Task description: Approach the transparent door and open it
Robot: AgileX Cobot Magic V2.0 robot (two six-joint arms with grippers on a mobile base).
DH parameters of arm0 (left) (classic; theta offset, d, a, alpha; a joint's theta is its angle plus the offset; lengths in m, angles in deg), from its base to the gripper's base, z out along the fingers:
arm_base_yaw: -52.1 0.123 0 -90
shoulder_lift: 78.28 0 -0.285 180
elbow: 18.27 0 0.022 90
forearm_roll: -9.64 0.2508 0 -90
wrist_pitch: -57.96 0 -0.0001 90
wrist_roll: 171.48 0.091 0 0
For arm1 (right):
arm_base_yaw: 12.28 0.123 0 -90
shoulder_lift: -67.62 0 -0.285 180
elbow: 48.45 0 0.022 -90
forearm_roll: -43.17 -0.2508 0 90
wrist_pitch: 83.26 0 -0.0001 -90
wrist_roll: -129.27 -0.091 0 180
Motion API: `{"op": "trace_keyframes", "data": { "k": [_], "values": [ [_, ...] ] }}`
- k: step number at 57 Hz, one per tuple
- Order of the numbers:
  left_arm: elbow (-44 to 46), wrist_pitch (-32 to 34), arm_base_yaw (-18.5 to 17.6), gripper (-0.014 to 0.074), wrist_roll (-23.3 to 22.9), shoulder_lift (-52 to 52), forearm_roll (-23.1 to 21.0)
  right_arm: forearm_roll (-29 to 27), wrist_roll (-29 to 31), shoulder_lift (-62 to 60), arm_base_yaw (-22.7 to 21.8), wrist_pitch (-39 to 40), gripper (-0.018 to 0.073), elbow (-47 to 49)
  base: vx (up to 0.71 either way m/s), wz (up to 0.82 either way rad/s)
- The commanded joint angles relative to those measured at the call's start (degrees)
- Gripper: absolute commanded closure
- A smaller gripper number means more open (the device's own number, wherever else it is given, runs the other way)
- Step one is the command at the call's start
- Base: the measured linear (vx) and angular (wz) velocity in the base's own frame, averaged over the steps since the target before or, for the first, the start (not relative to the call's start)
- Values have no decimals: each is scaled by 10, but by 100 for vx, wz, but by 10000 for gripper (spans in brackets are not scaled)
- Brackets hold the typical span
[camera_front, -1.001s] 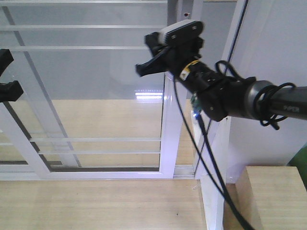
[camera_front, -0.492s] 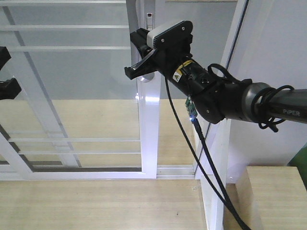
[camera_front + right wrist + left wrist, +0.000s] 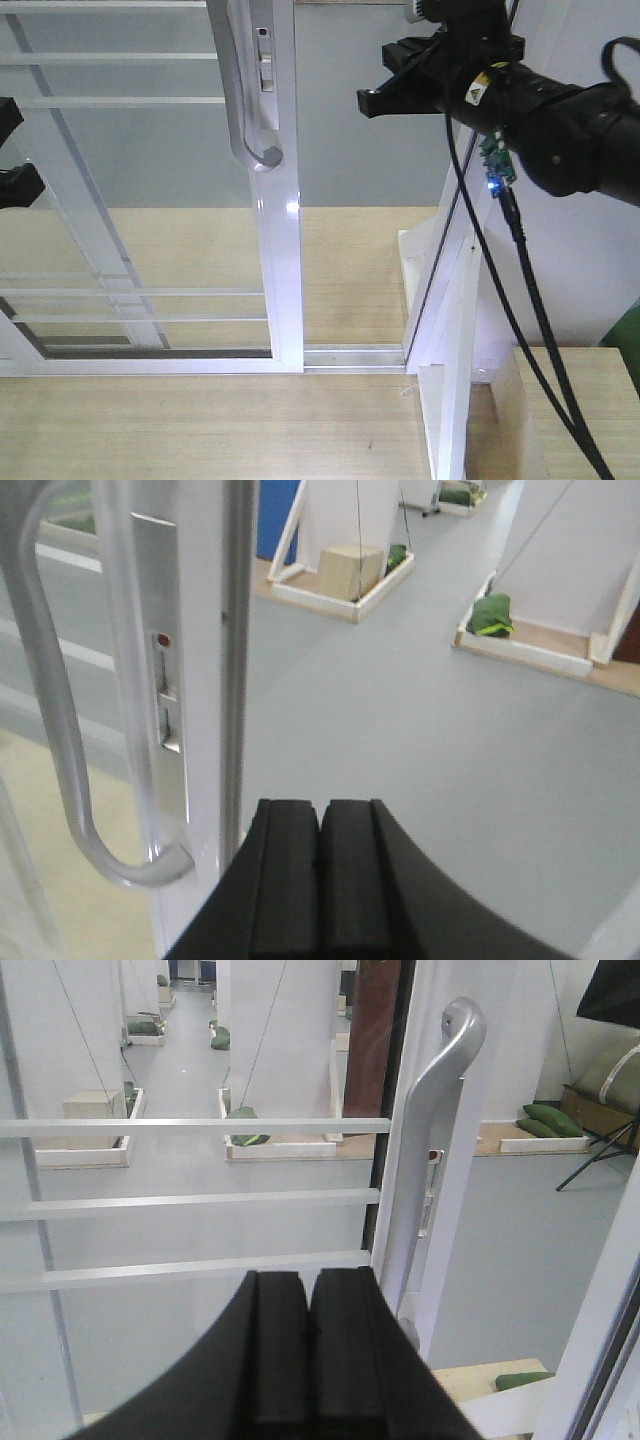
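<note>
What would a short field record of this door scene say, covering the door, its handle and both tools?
door: transparent door partly open, with a gap on its handle side
handle: curved silver handle, upright on the stile, nothing gripping it
right tool: right tool shut, to the right of the handle, not touching it
left tool: left tool shut, facing the barred glass, holding nothing

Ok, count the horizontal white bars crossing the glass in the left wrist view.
3. The top horizontal white bar, the middle white bar and the lowest white bar are stacked left of the curved silver-grey pull handle. The black fingers may hide more below.
</note>
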Motion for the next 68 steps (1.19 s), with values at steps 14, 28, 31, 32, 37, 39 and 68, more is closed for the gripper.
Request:
{"op": "trace_keyframes", "data": {
  "k": [14, 28, 31, 32, 37, 39, 68],
  "values": [
    [20, 49, 1, 593, -4, 6, -2, 4, 0, -185, -12, -75, 558, -70, 0, 0],
    [20, 121, 1, 551, -4, 77, 1, 5, 5, -307, -12, -65, 558, -169, 0, 0],
    [21, 153, 1, 518, -5, 103, 1, 5, 5, -323, -12, -70, 558, -176, 0, 0],
    [21, 162, 1, 501, -6, 110, 1, 5, 5, -327, -12, -70, 558, -176, 0, 0],
    [21, 183, 1, 414, -26, 153, 2, 5, 5, -337, -12, -83, 558, -176, 0, 0],
    [21, 191, 1, 374, -40, 169, 3, 7, 5, -339, -12, -83, 558, -176, 0, 0],
    [154, 313, 1, 112, -165, 377, 198, 9, 5, -339, -12, -84, 558, -176, 0, 0]
  ]
}}
